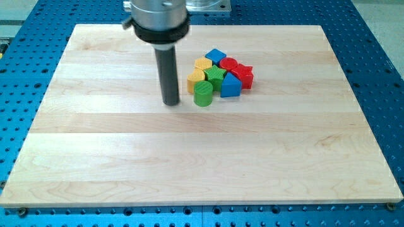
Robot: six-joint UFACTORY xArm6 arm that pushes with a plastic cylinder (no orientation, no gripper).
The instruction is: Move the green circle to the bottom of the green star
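The green circle (202, 93) is a short cylinder at the lower left of a tight cluster of blocks, above the board's middle. The green star (216, 75) sits just up and right of it, touching it. My tip (171, 102) rests on the board a short way to the left of the green circle, with a small gap between them. The rod rises straight up to the arm's dark collar at the view's top.
The cluster also holds a yellow block (195, 79), a yellow heart (203, 64), a blue cube (216, 56), a blue triangle (230, 85), a red block (228, 64) and a red star (243, 75). The wooden board (189, 157) lies on a blue perforated table (379, 75).
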